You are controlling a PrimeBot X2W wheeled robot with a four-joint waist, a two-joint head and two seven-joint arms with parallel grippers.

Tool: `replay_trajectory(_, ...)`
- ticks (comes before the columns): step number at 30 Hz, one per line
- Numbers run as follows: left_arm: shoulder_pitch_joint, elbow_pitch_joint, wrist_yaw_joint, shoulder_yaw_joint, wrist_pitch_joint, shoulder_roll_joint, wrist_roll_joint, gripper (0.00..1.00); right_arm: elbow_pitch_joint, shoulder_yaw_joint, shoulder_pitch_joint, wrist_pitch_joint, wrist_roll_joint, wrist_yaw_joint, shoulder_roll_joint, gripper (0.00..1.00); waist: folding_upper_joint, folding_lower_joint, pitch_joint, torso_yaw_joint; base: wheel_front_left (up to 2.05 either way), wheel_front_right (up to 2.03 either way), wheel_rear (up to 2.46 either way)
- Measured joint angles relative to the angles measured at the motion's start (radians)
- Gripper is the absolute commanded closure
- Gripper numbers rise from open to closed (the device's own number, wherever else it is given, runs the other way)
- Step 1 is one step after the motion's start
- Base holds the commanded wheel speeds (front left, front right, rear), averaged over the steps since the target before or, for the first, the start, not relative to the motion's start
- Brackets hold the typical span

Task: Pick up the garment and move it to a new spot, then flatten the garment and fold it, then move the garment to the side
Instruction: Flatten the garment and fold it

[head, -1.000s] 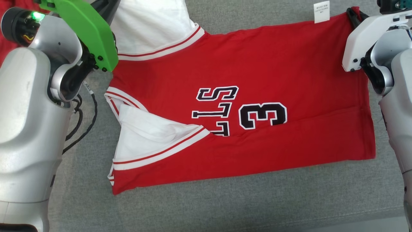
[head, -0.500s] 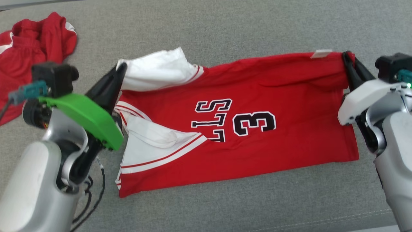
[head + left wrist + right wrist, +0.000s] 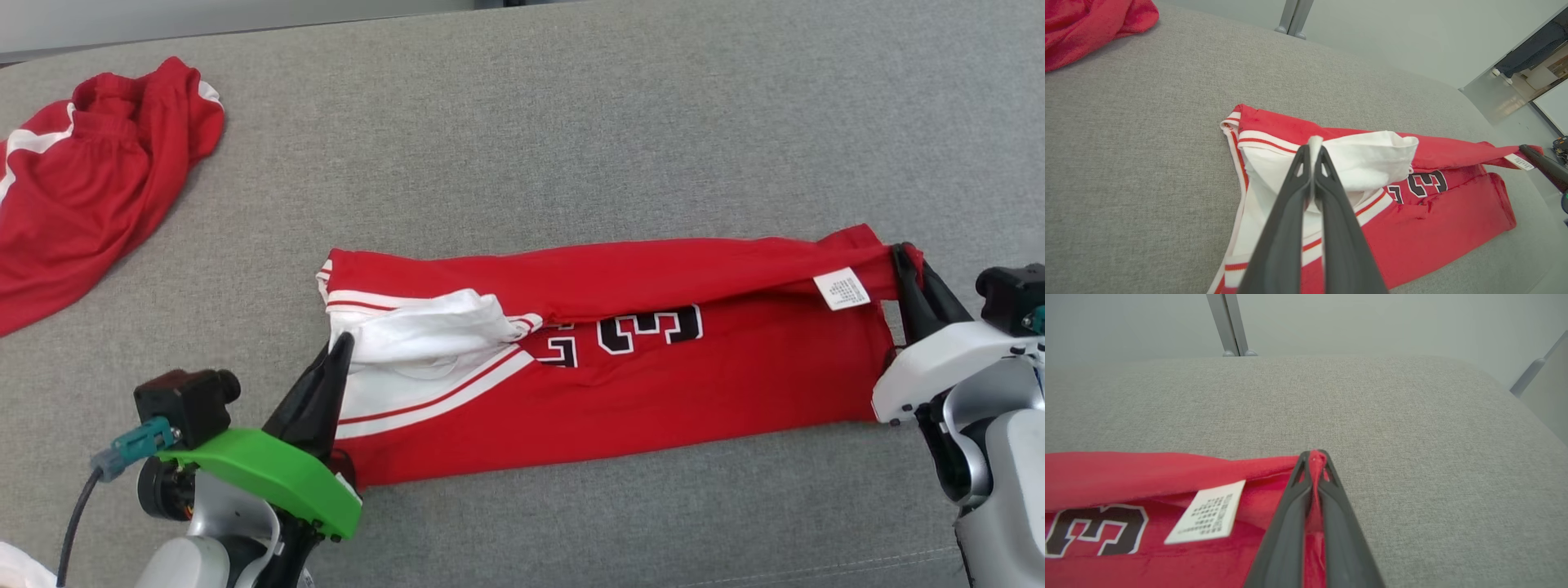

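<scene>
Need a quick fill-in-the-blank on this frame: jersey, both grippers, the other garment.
The jaws of the left gripper are shut on a ___ part of the jersey.
The jaws of the right gripper are shut on a ___ corner of it, beside the label.
A second red garment lies crumpled at the head view's upper ___.
Both garments lie on a ___ fabric surface.

Missing words: white; red; left; grey.

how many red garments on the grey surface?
2. Jersey mid-surface, pinched at its ends by left gripper and right gripper; crumpled red garment at far left. Others may lie out of frame.
</scene>
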Motion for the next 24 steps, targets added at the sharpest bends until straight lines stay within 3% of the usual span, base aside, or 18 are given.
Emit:
replay_trajectory(11,0.076,0.053,0.008,0.010,-0.059,-0.014,-0.013,1.00,-0.032,-0.040,0.090,-0.016,-0.033,0.000,0.061,1.00,0.0000,0.0000,-0.001,-0.011,0.00,0.00,0.00)
replay_trajectory(13,0.092,0.062,0.011,0.007,-0.069,-0.017,-0.013,1.00,-0.028,-0.044,0.096,-0.034,-0.040,0.000,0.071,0.57,0.0000,0.0000,-0.006,-0.014,0.00,0.00,0.00)
replay_trajectory(14,0.100,0.065,0.011,0.004,-0.071,-0.017,-0.012,0.89,-0.025,-0.049,0.099,-0.043,-0.040,0.000,0.077,0.04,0.0000,0.0000,-0.009,-0.015,0.00,0.00,0.00)
replay_trajectory(15,0.108,0.067,0.011,0.002,-0.078,-0.018,-0.012,0.61,-0.021,-0.055,0.105,-0.053,-0.040,0.000,0.086,0.00,0.0000,0.0000,-0.012,-0.016,0.00,0.00,0.00)
replay_trajectory(16,0.117,0.066,0.011,0.002,-0.087,-0.018,-0.010,0.14,-0.015,-0.061,0.110,-0.062,-0.040,0.000,0.091,0.00,0.0000,0.0000,-0.017,-0.017,0.00,0.00,0.00)
replay_trajectory(17,0.124,0.062,0.012,0.002,-0.095,-0.020,-0.008,0.00,-0.010,-0.069,0.114,-0.068,-0.040,0.000,0.094,0.00,0.0000,0.0000,-0.021,-0.017,0.00,0.00,0.00)
replay_trajectory(24,0.161,-0.008,0.059,0.053,-0.186,-0.026,0.021,0.00,-0.006,-0.158,0.168,-0.124,-0.041,0.000,0.126,0.00,0.0000,0.0000,-0.063,-0.010,0.00,0.00,0.00)
